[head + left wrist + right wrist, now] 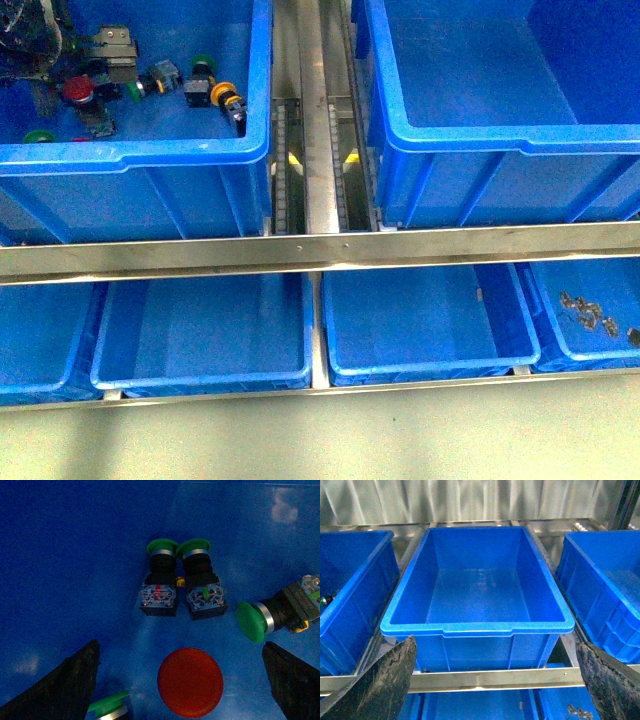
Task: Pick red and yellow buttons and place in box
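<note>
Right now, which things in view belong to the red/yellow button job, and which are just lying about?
Job:
- red button
- yellow button
- empty big crate, in the middle

Lying about:
- green buttons
- small front bins
- metal bits in the rightmost small bin

Three crates stand side by side on the upper level: the left crate, the middle crate and the right crate [500, 140], with rails running between them. Push buttons [150, 80] lie in the left crate. A crossbar [320, 250] runs in front of all three crates. Before and below it sits a row of bins [200, 380]. Metal parts [585, 315] lie in the rightmost bin [600, 364].
</note>
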Robot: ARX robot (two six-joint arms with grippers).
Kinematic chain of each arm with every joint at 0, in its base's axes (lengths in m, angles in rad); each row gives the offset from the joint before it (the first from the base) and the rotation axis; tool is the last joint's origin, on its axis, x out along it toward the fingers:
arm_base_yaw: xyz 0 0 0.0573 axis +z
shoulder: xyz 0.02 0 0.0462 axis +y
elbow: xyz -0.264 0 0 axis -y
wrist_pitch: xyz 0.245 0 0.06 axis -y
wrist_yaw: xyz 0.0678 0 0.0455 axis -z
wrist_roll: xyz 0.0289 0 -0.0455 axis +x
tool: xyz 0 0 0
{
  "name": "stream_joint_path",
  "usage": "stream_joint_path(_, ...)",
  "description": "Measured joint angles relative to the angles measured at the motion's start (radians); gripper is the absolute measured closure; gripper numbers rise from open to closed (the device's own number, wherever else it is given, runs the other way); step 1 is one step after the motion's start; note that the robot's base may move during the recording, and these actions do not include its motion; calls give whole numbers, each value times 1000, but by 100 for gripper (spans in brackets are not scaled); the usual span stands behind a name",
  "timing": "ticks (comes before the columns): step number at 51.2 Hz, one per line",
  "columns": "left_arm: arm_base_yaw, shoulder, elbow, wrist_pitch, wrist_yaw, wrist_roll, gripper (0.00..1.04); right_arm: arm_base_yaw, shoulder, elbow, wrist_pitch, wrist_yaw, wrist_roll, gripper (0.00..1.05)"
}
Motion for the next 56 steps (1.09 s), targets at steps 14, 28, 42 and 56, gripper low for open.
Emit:
stream_joint_path(14, -3, 37, 18, -13, -10, 2, 8, 0, 0, 0, 0, 0, 0, 7)
stream_joint_path(28, -3, 71, 46, -21, -13, 6, 8, 0, 0, 0, 0, 0, 0, 7)
stream_joint_path(42, -7, 125, 138, -87, -35, -31, 36, 0, 0, 0, 0, 0, 0, 7)
stream_joint_path(56, -12, 140, 139, -77, -37, -60, 74, 0, 0, 0, 0, 0, 0, 7)
